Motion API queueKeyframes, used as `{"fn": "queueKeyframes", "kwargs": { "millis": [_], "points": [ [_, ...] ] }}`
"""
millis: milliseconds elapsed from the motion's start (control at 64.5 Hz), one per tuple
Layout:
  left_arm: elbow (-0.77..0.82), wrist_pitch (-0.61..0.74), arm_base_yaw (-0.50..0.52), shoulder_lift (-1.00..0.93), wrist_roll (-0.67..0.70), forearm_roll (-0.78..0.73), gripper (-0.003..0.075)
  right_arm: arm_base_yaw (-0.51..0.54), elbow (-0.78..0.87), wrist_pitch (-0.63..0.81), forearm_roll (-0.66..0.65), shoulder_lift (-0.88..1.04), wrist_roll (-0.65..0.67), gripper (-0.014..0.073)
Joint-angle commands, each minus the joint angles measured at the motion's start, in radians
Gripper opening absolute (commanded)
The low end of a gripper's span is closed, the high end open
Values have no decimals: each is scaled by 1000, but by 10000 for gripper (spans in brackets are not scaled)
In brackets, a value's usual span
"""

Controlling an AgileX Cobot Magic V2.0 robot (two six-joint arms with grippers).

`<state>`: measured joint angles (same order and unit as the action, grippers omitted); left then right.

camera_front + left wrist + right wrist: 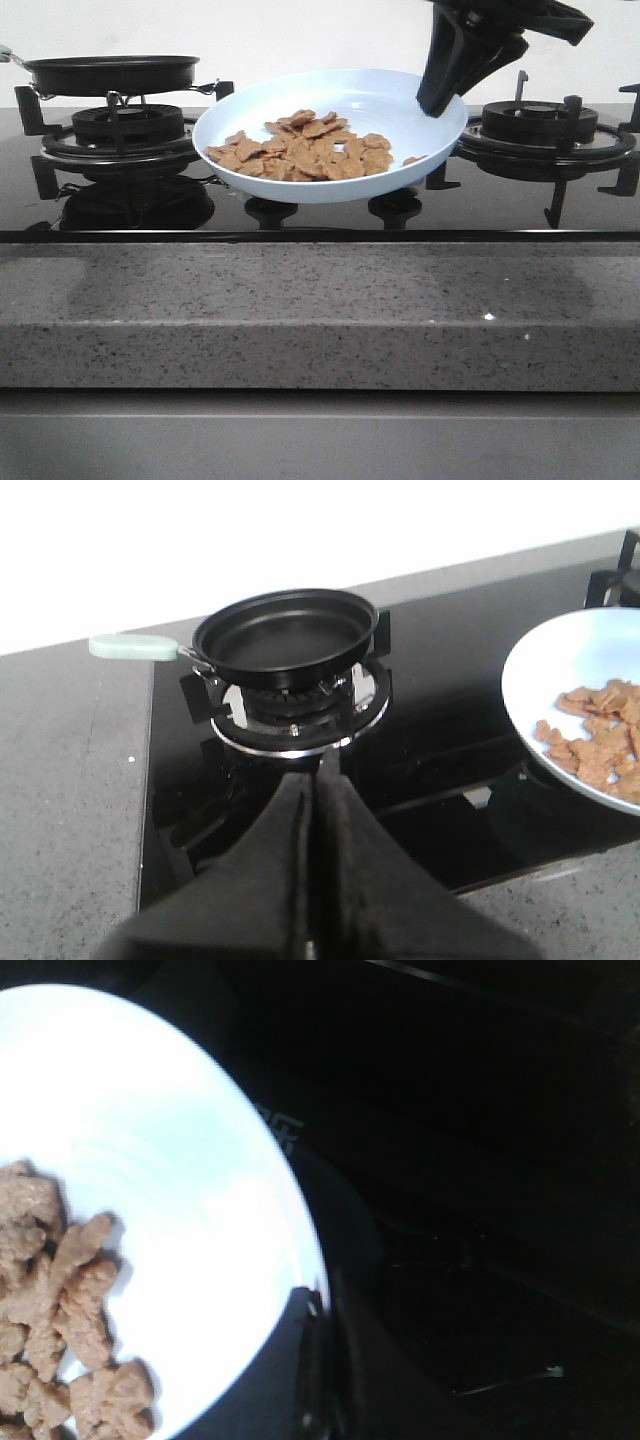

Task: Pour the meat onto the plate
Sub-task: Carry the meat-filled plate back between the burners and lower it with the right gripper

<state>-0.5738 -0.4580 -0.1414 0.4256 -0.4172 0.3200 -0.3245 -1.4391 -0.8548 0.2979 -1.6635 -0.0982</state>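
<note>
Front view: the plate (330,140) hangs tilted above the black glass hob, between the two burners, its right rim pinched by the right gripper (440,100). The meat (305,150) lies heaped on the plate's lower, left-hand side (one scrap sits apart, nearer the gripper). The frying pan (110,73) rests on the left burner (125,130), holding nothing. The left gripper (318,780), fingers pressed together on nothing, hovers near that burner.
</note>
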Motion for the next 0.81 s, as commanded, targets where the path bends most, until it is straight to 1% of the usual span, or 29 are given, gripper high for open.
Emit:
{"fn": "queueKeyframes", "kwargs": {
  "millis": [0, 109, 186, 341, 496, 605, 791],
  "points": [
    [-24, 98, -7, -17, 11, 33, -20, 4, -28, 31, 32, 44, -8, -69],
    [-24, 120, -7, -17, 11, 35, -20, 23, -77, 10, 54, 25, 9, -69],
    [-24, 123, -7, -17, 11, 35, -20, 46, -144, -18, 84, -8, 9, -69],
    [-24, 123, -7, -17, 11, 35, -20, 112, -341, -92, 162, -109, 9, -69],
    [-24, 123, -7, -17, 11, 35, -20, 163, -499, -123, 196, -224, 12, -69],
    [-24, 123, -7, -17, 11, 35, -20, 176, -543, -143, 196, -285, 12, -69],
    [-24, 123, -7, -17, 11, 42, -20, 176, -546, -179, 192, -354, 12, -69]
  ]
}}
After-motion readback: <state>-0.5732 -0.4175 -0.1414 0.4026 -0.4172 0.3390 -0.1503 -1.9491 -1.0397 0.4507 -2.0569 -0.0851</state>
